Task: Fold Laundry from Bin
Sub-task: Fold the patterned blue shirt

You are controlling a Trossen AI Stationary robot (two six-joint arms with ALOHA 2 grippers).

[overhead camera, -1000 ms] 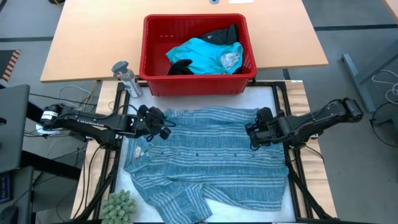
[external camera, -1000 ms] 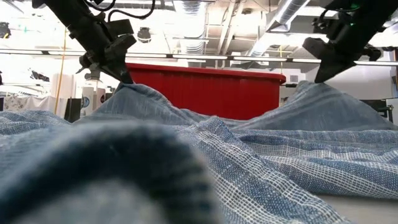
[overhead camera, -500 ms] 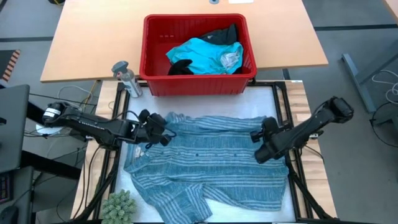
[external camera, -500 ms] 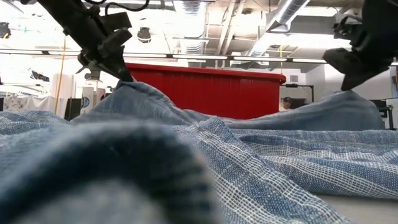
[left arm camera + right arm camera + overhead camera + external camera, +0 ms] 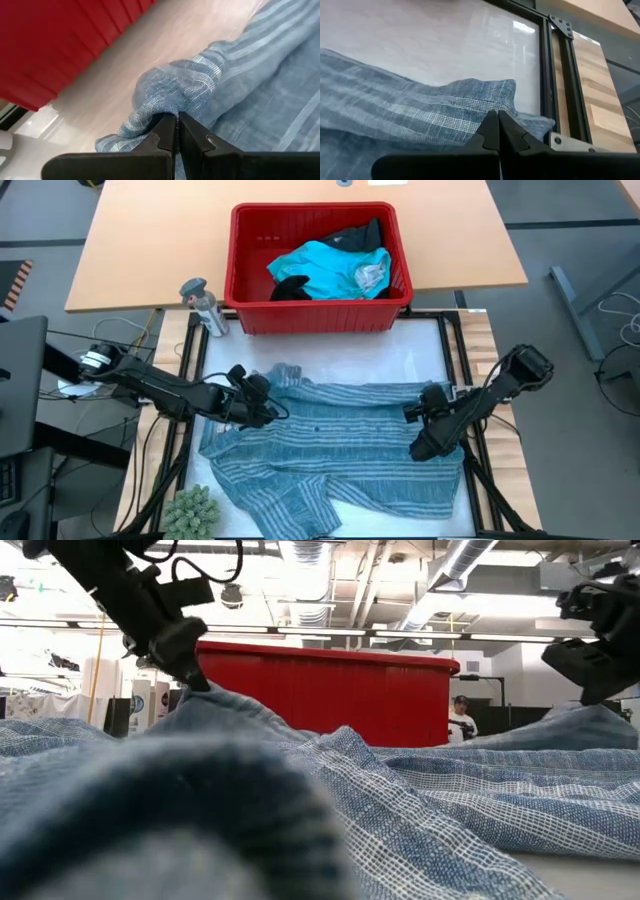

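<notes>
The red bin (image 5: pixel 245 300) holds a turquoise garment (image 5: pixel 325 268) and black ones (image 5: pixel 358 235). Just in front of the bin, the striped shirt (image 5: pixel 340 445) lies spread; the left gripper (image 5: pixel 262 402) and right gripper (image 5: pixel 428 417) each pinch its bin-side edge, jaws clamped on cloth. Only the low view shows a person (image 5: pixel 461 717) behind the bin.

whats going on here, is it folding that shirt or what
Both arms are working the blue-grey striped shirt spread on the table. The left gripper is shut on a bunched bit of its far edge, and the right gripper pinches that edge at the other side. The red bin behind holds a turquoise garment and black ones.
</notes>
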